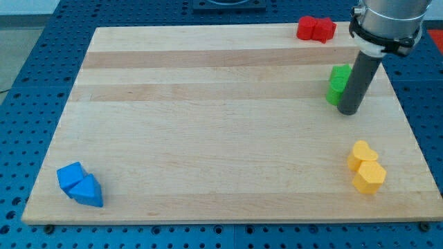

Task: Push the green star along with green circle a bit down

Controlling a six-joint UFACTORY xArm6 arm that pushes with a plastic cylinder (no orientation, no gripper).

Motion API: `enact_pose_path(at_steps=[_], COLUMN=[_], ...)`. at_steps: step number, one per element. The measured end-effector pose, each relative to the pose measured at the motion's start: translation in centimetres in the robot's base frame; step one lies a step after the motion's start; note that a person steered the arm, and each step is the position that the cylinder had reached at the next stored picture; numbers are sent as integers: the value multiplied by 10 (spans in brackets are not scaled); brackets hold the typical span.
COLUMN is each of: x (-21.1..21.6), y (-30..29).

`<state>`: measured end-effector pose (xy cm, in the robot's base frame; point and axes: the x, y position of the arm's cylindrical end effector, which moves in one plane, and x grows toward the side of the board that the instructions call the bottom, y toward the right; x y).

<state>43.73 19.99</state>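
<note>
Camera view: our tip point(348, 112) sits on the worktop point(208, 138) near the view's right edge, touching or just beside the green blocks point(338, 84), on their right and slightly toward the view's bottom. No hand on this rig, only the rod, so nothing to open or close.

Key relation: the greens lie up-left of our tip. The task wants them moved toward the view's bottom, so we judge the tip is on the wrong side for that push. It needs to get above them, toward the view's top, then drive down.

Greens look like two pieces stacked along the view's vertical, touching each other. The rod hides their right part; we cannot tell which is star and which is circle.

Other blocks: red pair point(316, 29) at the top edge, touching each other. Yellow pair point(365, 167) is below the greens, in the push direction, so a short push only. Blue pair point(79, 185) at bottom left, irrelevant.
</note>
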Motion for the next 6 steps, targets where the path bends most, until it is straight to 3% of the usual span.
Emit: enact_pose_path(at_steps=[1,3,4,5,6], x=[-1,18,-25,-68,-80], y=[0,96,133,117,54])
